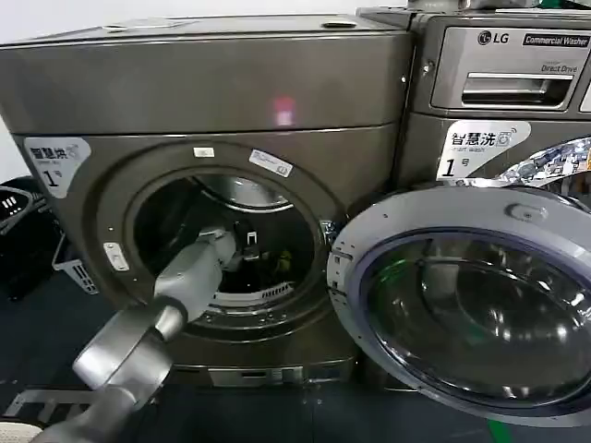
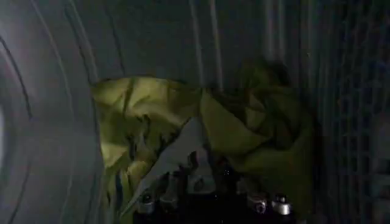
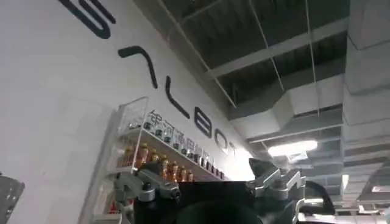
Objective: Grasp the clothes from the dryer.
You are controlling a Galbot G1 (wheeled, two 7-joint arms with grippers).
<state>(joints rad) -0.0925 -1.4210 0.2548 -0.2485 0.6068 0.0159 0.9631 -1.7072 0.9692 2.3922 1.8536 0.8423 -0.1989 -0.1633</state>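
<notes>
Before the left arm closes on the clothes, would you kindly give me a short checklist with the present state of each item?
1. Dryer door swung open, mouth clear: ok.
2. Left gripper reached inside the drum: ok.
3. Clothes in front of the left gripper, lying against the drum wall: ok.
4. Left fingers around the fabric: cannot tell.
5. Right gripper away from the dryer, pointing up at the ceiling: ok.
6. Right fingers open with nothing between them: ok.

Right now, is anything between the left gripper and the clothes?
No. In the left wrist view the left gripper sits right at the clothes, nothing between.
</notes>
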